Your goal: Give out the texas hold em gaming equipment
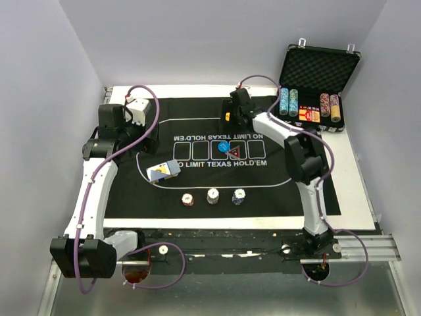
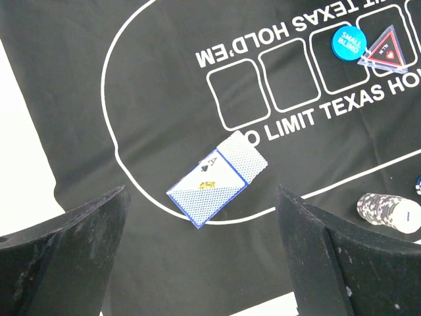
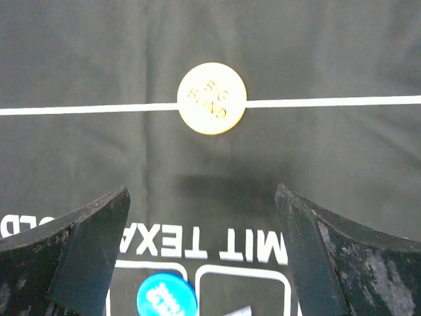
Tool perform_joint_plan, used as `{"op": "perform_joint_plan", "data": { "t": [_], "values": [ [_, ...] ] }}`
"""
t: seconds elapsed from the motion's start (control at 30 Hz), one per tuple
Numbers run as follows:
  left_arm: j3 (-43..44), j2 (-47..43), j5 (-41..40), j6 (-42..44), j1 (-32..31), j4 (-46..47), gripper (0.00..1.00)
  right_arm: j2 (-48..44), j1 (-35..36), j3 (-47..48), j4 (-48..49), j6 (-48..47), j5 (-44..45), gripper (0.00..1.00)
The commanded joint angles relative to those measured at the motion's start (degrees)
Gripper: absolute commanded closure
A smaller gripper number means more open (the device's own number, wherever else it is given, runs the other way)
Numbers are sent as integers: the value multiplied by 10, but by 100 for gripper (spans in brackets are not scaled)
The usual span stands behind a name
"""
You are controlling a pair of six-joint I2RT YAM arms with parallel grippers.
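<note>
Black felt mat (image 1: 151, 204) underneath: yellow Big Blind disc (image 3: 212, 99) sat on the far white line (image 3: 342, 102), right gripper (image 3: 200, 194) spread wide and empty just nearer; left gripper (image 2: 200, 194) gaped empty too, deck box (image 2: 217, 178) lying near-left.

Black mat (image 3: 329, 39) looked like matt cloth, faintly creased, yellow disc (image 3: 212, 99) was smooth matt plastic, blue disc (image 2: 347, 43) glossier, deck box (image 2: 217, 179) printed card, case (image 1: 320, 69) lined with dimpled foam
</note>
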Motion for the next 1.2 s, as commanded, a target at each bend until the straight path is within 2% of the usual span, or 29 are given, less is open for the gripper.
{"op": "perform_joint_plan", "data": {
  "t": [0.0, 0.13, 0.27, 0.5, 0.6, 0.8, 1.0, 1.17],
  "values": [
    [-11, -23, -6, 8, 18, -6, 1, -98, 22, -93, 52, -21, 49, 0],
    [-12, -29, 0, 7, 21, -9, 1, -125, 59, -188, 79, -32, 55, 0],
    [-12, -30, 6, 5, 21, -13, 1, -120, 81, -234, 105, -33, 27, 3],
    [-3, -23, 6, 10, 22, -20, 1, -96, 102, -228, 103, -44, 29, 9],
    [-2, -23, 6, 12, 22, -22, 1, -90, 104, -225, 93, -45, 33, 15],
    [-5, -24, 1, 13, 22, -20, 1, -87, 117, -231, 84, -52, 40, 39],
    [-7, -26, -5, 15, 23, -19, 1, -72, 151, -212, 56, -61, 70, 42],
    [-12, -32, -8, 16, 23, -19, 1, -53, 171, -187, 52, -56, 76, 49]
  ]
}}
